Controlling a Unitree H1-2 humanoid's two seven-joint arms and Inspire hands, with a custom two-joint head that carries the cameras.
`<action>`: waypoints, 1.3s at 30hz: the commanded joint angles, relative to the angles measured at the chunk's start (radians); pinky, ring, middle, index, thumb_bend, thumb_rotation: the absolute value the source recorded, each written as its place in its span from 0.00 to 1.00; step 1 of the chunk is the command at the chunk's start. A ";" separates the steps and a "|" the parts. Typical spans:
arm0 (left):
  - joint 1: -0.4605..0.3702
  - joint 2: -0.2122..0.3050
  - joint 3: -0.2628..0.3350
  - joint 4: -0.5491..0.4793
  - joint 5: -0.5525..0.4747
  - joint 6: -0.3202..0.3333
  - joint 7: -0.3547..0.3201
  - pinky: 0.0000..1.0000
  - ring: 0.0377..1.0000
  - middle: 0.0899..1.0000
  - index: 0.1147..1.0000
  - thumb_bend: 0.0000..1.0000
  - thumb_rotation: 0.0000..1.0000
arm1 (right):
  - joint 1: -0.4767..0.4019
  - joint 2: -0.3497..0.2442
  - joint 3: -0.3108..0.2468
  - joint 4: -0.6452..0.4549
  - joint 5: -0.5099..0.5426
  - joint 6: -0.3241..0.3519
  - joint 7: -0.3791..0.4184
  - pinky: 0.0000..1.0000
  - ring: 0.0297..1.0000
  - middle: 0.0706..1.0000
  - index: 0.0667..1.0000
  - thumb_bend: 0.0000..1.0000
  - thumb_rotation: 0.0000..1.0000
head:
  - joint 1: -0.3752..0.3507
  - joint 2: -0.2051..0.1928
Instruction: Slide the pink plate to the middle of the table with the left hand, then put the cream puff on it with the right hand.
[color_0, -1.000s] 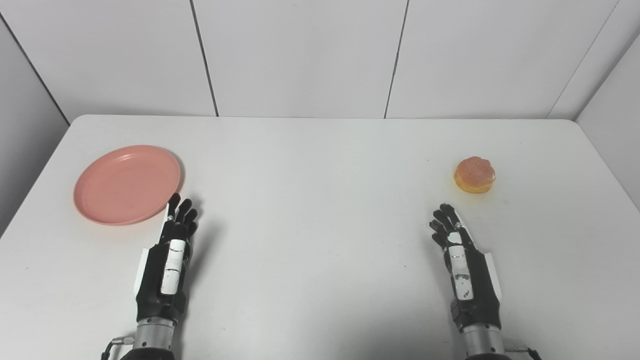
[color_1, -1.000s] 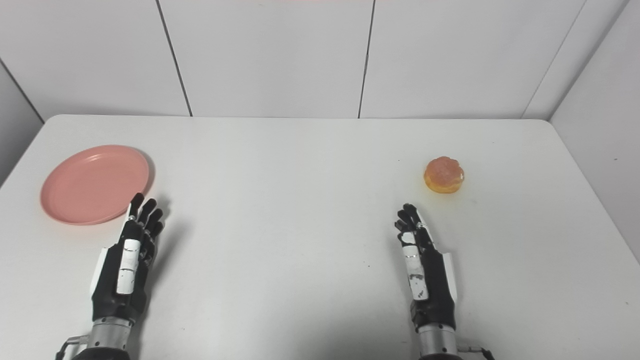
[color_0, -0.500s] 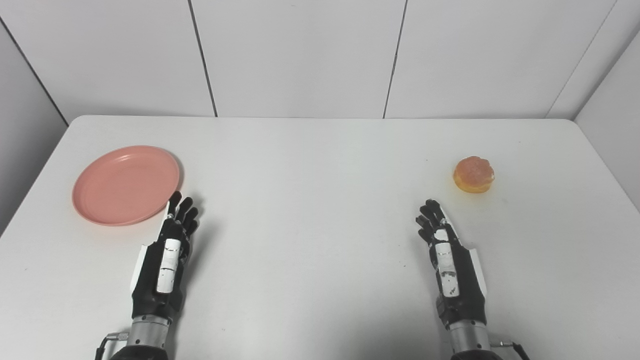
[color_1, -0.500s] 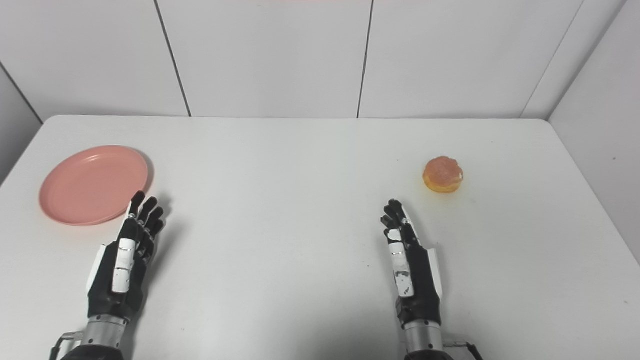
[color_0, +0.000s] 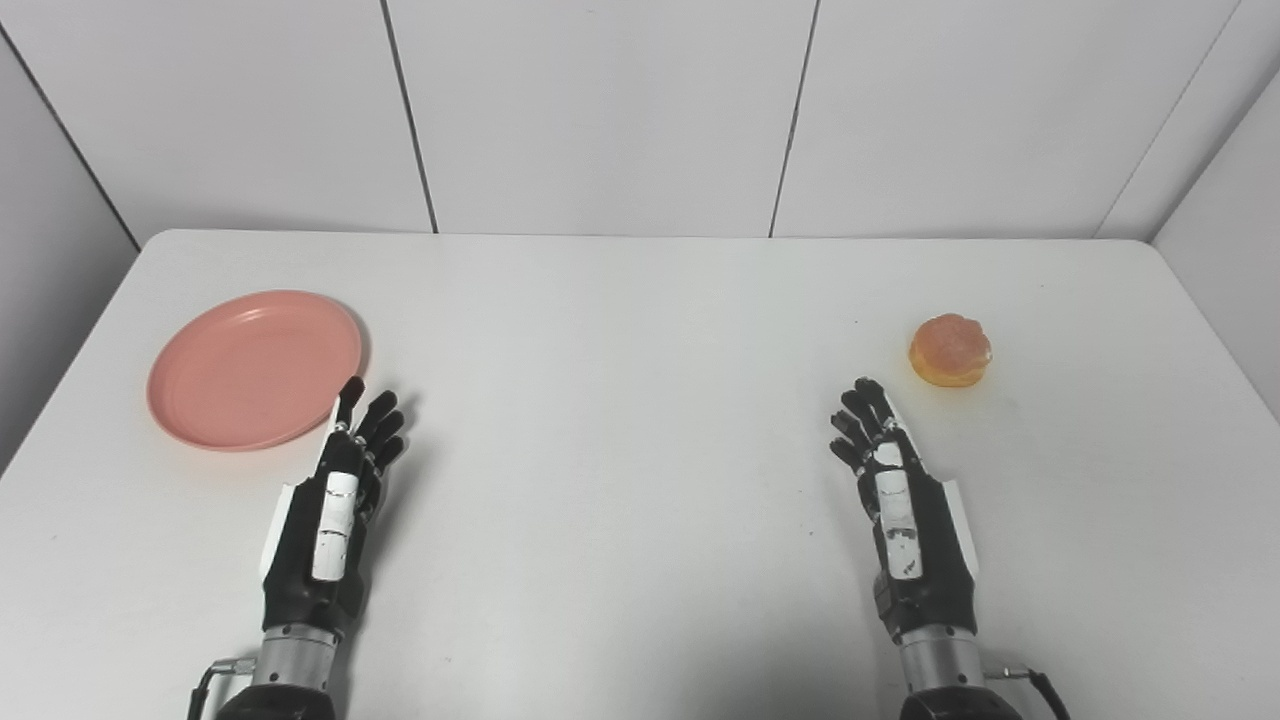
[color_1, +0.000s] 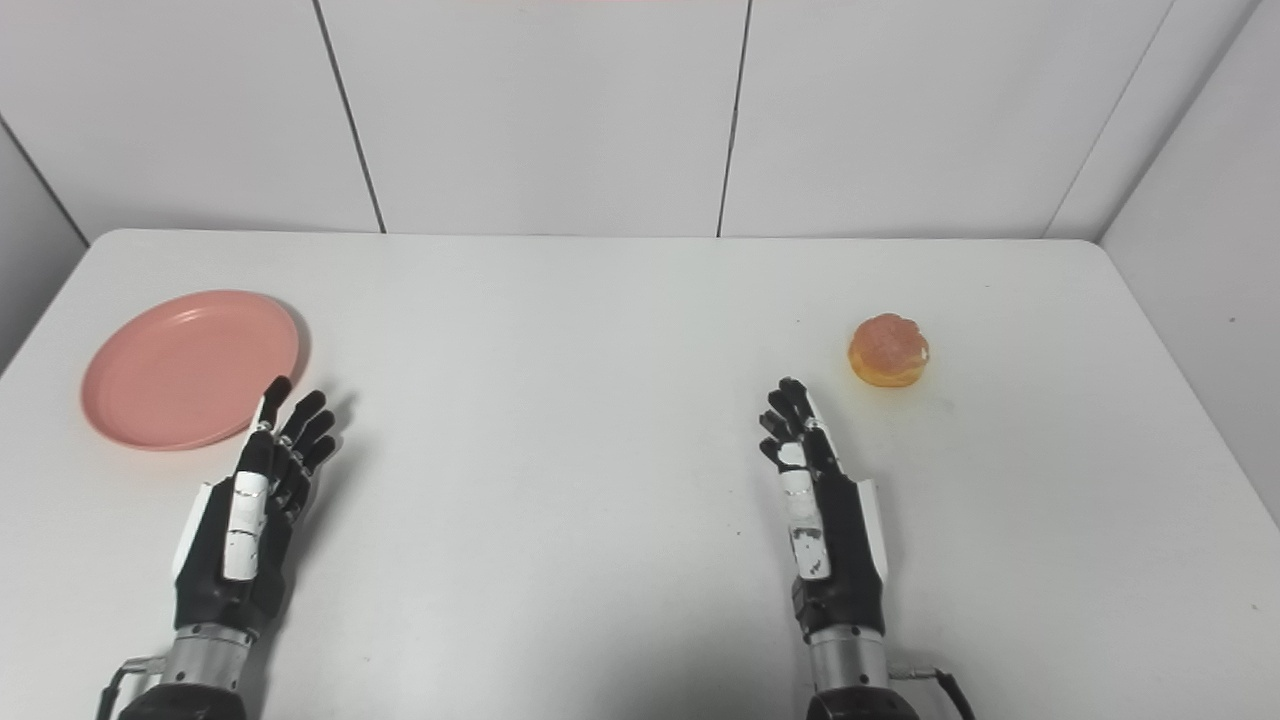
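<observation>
A pink plate (color_0: 240, 370) lies empty on the white table (color_0: 620, 420) at the left. My left hand (color_0: 335, 500) is open and empty, edge-on, with its fingertips close to the plate's near right rim. A golden cream puff (color_0: 950, 350) sits on the table at the right. My right hand (color_0: 900, 505) is open and empty, edge-on, with its fingertips a short way to the near left of the puff. Both also show in the right eye view: the plate (color_1: 180, 368) and the puff (color_1: 888, 351).
White wall panels (color_0: 600, 110) stand close behind the table's far edge. Side walls close in at left and right.
My right hand has shifted a little to the left and forward. My left hand has stayed by the plate's rim with its fingers spread slightly more. Plate and puff have not moved.
</observation>
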 joint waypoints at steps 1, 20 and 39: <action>0.012 -0.004 -0.002 -0.014 -0.003 -0.016 -0.003 0.95 0.94 0.94 0.98 0.81 0.92 | -0.001 -0.003 0.002 -0.044 0.011 0.005 0.014 0.91 0.90 0.91 0.91 0.91 0.97 | 0.006 0.000; 0.017 -0.052 -0.027 -0.028 0.016 -0.017 0.008 0.97 0.96 0.97 1.00 0.86 0.90 | 0.018 -0.049 -0.017 -0.049 0.045 -0.005 0.035 0.91 0.91 0.92 0.91 0.92 0.97 | 0.093 -0.019; 0.006 -0.153 -0.094 0.153 0.166 -0.192 0.068 0.98 0.96 0.97 1.00 0.79 0.92 | 0.014 -0.158 -0.090 0.204 0.157 -0.220 0.136 0.91 0.91 0.93 0.91 0.88 0.98 | 0.346 -0.238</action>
